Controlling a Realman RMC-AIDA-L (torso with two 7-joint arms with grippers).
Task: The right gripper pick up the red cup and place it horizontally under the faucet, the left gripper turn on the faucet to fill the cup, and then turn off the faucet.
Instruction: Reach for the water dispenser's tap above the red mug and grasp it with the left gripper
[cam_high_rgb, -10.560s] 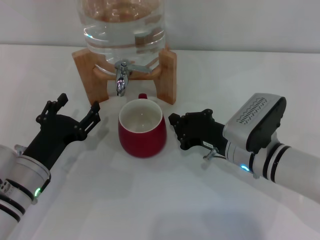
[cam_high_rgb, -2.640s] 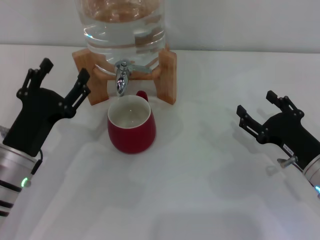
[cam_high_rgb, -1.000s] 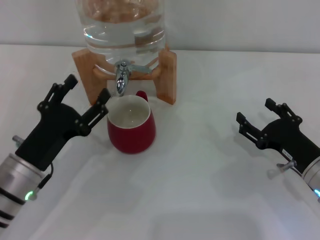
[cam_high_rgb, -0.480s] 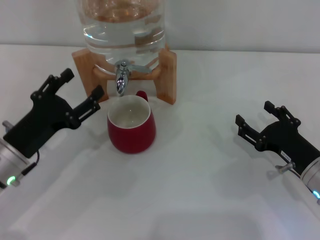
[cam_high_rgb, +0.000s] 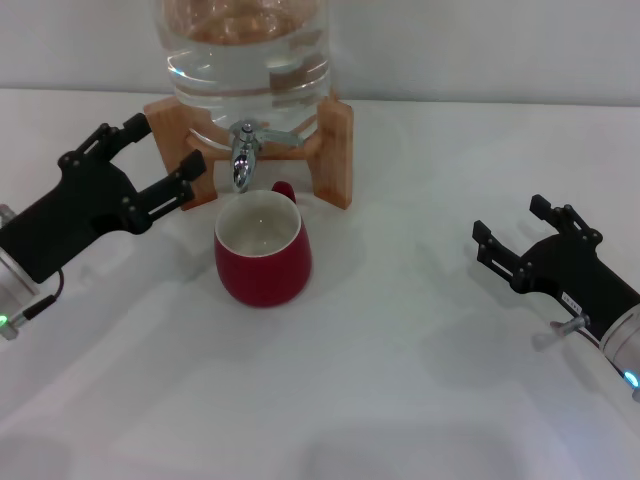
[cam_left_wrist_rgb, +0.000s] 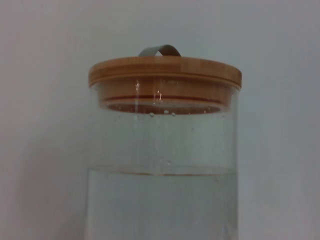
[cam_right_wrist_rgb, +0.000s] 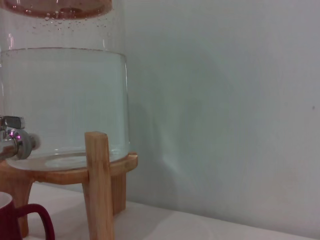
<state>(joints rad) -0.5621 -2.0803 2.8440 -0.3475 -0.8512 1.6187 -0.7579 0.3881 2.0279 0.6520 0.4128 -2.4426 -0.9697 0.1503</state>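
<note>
The red cup stands upright on the white table, mouth up, directly below the spout of the chrome faucet; its handle points back toward the stand. The faucet's lever sticks out sideways to the right. My left gripper is open just left of the faucet, in front of the stand's left leg, touching nothing. Far to the right my right gripper is open, well away from the cup. In the right wrist view the faucet and the cup's handle show at the edge.
The clear water jar sits on a wooden stand at the back of the table. The left wrist view shows the jar and its wooden lid. The right wrist view shows a stand leg.
My left gripper has swung back and to the left, rising from beside the cup to the stand's left leg. The right gripper has moved away to the right and opened; the cup has hardly moved.
</note>
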